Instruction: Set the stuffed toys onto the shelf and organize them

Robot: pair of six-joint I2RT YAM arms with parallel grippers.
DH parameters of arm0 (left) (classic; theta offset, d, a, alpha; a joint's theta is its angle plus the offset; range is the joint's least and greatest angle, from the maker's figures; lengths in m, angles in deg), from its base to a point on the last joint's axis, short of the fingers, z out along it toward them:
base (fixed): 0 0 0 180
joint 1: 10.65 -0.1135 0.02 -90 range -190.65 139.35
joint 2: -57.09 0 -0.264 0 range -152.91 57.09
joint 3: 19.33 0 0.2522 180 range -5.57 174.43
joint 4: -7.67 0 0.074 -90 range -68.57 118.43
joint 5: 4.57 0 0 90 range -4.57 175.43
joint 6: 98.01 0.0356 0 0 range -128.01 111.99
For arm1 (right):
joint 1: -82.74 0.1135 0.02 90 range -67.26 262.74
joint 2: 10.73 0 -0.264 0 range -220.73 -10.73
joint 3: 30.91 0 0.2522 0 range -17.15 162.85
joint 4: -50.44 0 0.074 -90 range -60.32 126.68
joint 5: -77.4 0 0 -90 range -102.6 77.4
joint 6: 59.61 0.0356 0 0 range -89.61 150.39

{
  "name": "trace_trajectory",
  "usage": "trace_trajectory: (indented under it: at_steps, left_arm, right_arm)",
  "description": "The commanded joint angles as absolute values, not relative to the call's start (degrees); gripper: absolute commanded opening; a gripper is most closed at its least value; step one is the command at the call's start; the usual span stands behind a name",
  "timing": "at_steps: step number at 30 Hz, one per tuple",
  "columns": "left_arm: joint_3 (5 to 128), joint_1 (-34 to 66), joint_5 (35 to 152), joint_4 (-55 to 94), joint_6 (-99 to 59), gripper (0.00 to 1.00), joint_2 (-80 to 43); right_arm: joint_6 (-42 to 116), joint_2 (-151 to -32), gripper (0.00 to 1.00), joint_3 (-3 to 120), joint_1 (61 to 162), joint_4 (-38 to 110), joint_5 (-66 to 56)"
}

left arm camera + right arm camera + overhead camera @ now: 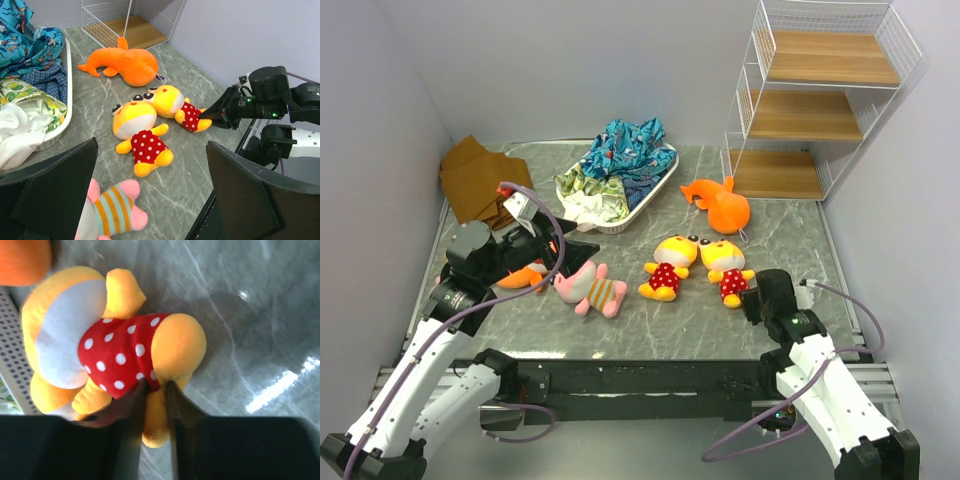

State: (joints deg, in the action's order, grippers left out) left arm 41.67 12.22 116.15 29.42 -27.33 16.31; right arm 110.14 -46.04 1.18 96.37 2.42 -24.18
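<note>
Two yellow toys with red dotted bodies lie mid-table, the left one (668, 266) (137, 130) and the right one (725, 265) (172, 102) (120, 350). My right gripper (752, 297) (156, 390) is shut on the right yellow toy's leg, low on the table. An orange shark (720, 205) (125, 62) lies behind them. A pink striped toy (590, 290) (112, 210) lies under my open, empty left gripper (565, 255) (152, 195). A second orange shark (520, 275) is partly hidden by the left arm. The shelf (820, 90) (135, 27) stands at the back right, its boards bare.
A white oval tray (655, 190) (62, 100) with a blue-patterned cloth heap (620, 150) sits at back centre. A brown folded cloth (475, 180) lies at back left. Side walls close in on both sides.
</note>
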Motion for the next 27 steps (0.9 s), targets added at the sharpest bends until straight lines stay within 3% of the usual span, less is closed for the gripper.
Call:
trace_trajectory:
  at_steps: [1,2,12,27]
  left_arm:
    - [41.72,12.46,116.37,27.58,-27.26,0.96,16.48]
    - [41.8,12.55,116.37,27.58,-27.26,0.96,16.57]
    - [41.72,12.55,115.84,27.76,-27.09,0.96,16.66]
    - [41.89,12.64,114.43,28.46,-26.56,0.96,17.1]
  right_arm:
    - [110.02,-43.09,0.1,0.78,96.63,4.62,-31.84]
    - [110.02,-42.29,0.0,1.74,96.63,3.73,-32.63]
    - [102.21,-37.97,0.0,17.2,96.63,-5.68,-43.97]
    - [81.67,-52.55,0.0,52.1,96.63,-2.18,-54.53]
